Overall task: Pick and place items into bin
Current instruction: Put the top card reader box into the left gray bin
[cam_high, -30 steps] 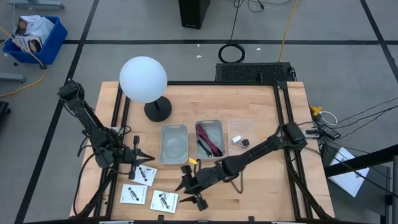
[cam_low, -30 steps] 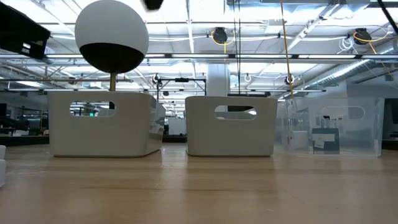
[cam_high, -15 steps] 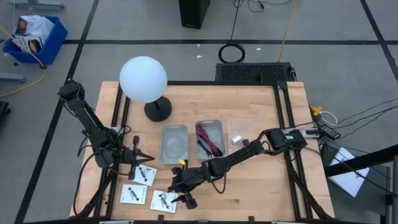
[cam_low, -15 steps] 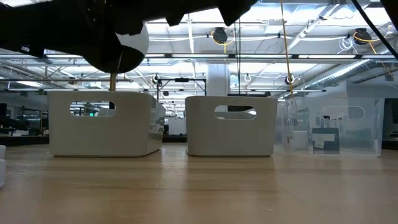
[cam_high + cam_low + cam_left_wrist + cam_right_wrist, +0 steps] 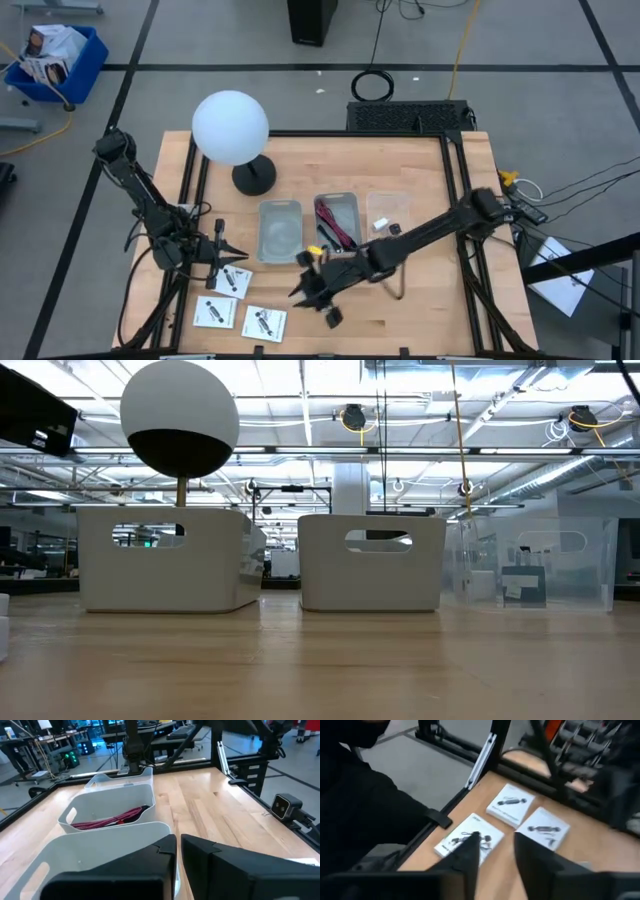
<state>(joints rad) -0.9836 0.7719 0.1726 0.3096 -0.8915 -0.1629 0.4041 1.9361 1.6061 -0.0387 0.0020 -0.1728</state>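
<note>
Right gripper (image 5: 318, 300) pulled back from 3 packets (image 5: 506, 821), fingers parted, empty; left fingers (image 5: 165, 851) near-closed, tips in full view.

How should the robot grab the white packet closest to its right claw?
Probably by two opposite edges, coming straight down from above. The packet lies flat on the table, so only its thin sides give the fingers a hold. The right gripper is nearest, with bare wood on that side; another packet sits close on the other.
</note>
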